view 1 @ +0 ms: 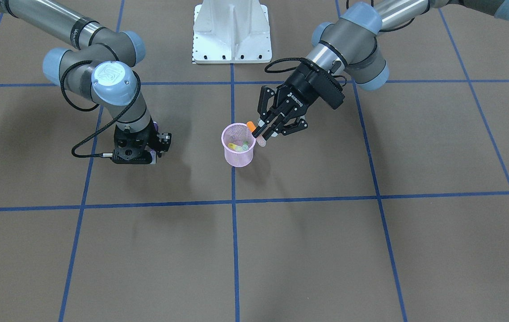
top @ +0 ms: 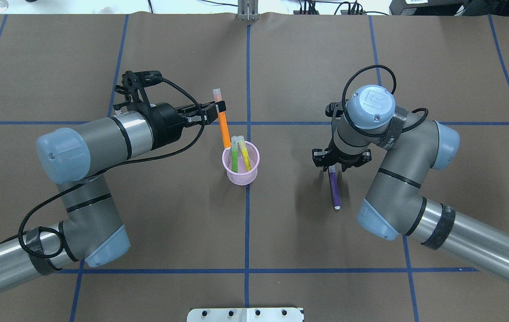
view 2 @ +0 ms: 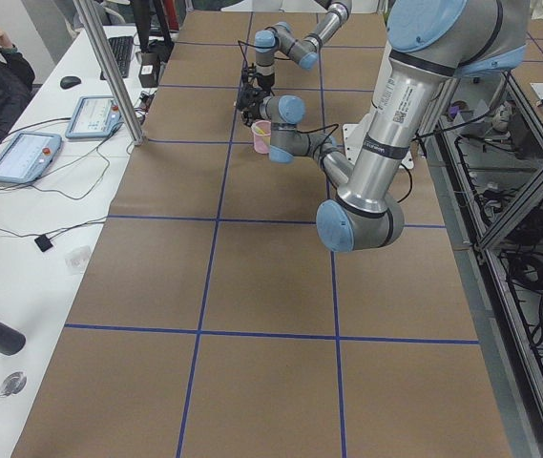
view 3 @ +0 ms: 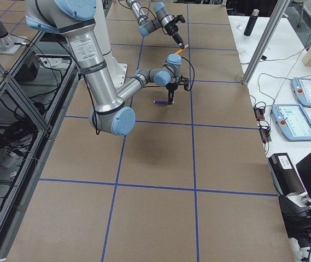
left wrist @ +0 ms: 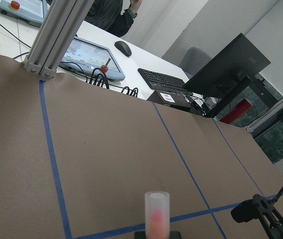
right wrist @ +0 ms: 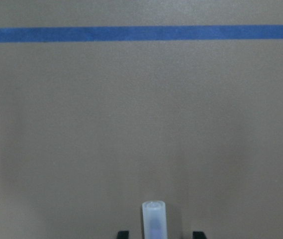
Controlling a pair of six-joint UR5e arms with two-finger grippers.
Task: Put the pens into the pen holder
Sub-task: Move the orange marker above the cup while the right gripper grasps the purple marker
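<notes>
The pink mesh pen holder (top: 241,169) stands at the table's middle, also in the front view (view 1: 238,153). A green pen (top: 234,154) and a yellowish pen (top: 245,156) stand in it. My left gripper (top: 219,107) is shut on an orange pen (top: 224,127), held tilted with its lower end just above the holder's far rim and its pale cap (left wrist: 157,211) upward. My right gripper (top: 341,164) points down, jaws apart, astride the upper end of a purple pen (top: 334,190) lying on the table; its cap (right wrist: 154,219) shows between the fingers without touching them.
The white robot base plate (view 1: 232,31) sits at the table's robot side. Blue tape lines (top: 247,223) grid the brown table cover. A desk with tablets (view 2: 23,153) and a person runs along the far side.
</notes>
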